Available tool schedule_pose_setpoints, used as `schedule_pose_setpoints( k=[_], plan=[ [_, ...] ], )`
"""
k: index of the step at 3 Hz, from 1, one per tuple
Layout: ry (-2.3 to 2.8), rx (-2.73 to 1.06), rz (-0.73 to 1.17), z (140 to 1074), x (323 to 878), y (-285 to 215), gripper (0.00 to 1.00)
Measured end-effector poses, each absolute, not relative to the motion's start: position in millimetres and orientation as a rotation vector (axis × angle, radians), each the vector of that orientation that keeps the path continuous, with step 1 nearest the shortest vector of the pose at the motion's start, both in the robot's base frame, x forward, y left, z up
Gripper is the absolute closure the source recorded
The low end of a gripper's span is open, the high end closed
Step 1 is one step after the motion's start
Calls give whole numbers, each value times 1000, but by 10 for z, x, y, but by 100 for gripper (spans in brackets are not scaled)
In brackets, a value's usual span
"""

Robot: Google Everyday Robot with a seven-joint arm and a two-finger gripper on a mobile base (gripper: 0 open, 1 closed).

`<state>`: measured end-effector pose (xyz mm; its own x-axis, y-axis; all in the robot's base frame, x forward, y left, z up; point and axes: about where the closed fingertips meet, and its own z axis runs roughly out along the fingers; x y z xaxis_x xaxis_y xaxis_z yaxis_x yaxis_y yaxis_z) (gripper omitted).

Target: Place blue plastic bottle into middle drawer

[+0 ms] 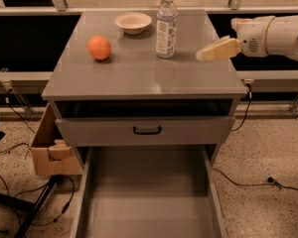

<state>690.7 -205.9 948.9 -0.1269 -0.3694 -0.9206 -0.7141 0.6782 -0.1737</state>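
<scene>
The blue plastic bottle, clear with a white cap and a white-bluish label, stands upright at the back middle of the grey cabinet top. My gripper comes in from the right at about the height of the bottle's lower half. It is a short way to the bottle's right, not touching it, and holds nothing. The middle drawer is pulled out wide below, and the part of its flat grey floor that shows is bare.
An orange and a small white bowl sit on the top, left of the bottle. A shut drawer front with a black handle is above the open drawer. A cardboard box and cables lie on the floor at left.
</scene>
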Motion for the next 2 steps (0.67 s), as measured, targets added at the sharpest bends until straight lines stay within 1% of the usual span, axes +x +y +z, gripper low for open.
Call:
schedule_pose_setpoints(
  k=[1, 2],
  plan=[
    [1617, -790, 424, 9468, 7556, -1919, 0],
    [1530, -751, 462, 9563, 7938, -1804, 0]
  ],
)
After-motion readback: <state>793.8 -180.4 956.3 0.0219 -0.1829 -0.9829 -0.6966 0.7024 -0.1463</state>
